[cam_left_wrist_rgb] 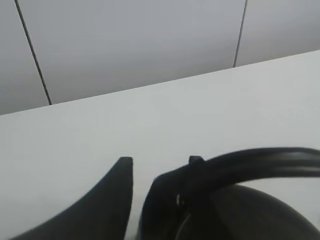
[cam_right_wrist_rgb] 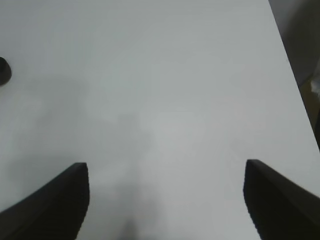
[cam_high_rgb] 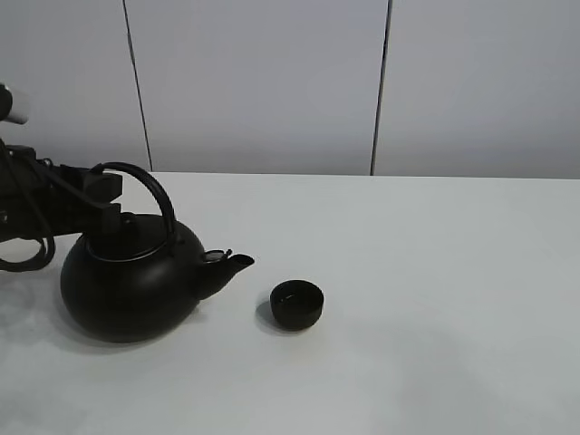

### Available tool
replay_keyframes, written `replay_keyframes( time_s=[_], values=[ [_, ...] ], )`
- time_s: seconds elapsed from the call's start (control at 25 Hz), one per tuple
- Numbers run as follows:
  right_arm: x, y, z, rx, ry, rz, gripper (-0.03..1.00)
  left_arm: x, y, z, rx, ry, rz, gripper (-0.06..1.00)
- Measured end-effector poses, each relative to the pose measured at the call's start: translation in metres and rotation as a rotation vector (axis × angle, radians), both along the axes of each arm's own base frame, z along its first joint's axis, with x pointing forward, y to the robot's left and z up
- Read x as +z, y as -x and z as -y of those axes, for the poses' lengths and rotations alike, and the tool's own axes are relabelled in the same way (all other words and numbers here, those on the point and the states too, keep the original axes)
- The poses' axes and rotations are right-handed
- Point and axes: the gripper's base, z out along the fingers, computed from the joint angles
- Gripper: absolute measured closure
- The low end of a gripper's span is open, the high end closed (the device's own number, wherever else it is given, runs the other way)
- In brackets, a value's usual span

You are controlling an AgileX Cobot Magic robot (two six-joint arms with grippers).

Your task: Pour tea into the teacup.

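The big black round kettle (cam_high_rgb: 131, 290) stands upright on the white table (cam_high_rgb: 426, 272) at the left, its spout (cam_high_rgb: 237, 263) pointing right. The small black teacup (cam_high_rgb: 297, 304) sits just right of the spout, apart from it. My left gripper (cam_high_rgb: 107, 204) is at the left end of the arched handle (cam_high_rgb: 154, 195). In the left wrist view the gripper (cam_left_wrist_rgb: 160, 161) has its fingers apart at the handle (cam_left_wrist_rgb: 260, 162), not shut on it. My right gripper (cam_right_wrist_rgb: 166, 200) is open and empty over bare table, and the teacup (cam_right_wrist_rgb: 2, 70) shows at that frame's edge.
A pale panelled wall (cam_high_rgb: 263, 82) runs behind the table's far edge. The table's edge and a darker floor (cam_right_wrist_rgb: 305, 55) show in the right wrist view. The right arm is out of the exterior view.
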Motion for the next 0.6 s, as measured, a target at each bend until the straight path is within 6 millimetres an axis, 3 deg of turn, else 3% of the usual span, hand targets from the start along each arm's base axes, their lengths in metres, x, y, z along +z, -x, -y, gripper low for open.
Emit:
replay_keyframes(
  time_s=[0.32,0.6],
  values=[
    [0.0,0.0,0.0,0.0,0.0,0.0,0.39,0.003,0.0,0.001,-0.005,0.016,0.026,0.52],
    [0.0,0.0,0.0,0.0,0.0,0.0,0.39,-0.005,0.021,-0.004,-0.019,0.013,-0.013,0.47]
  ],
)
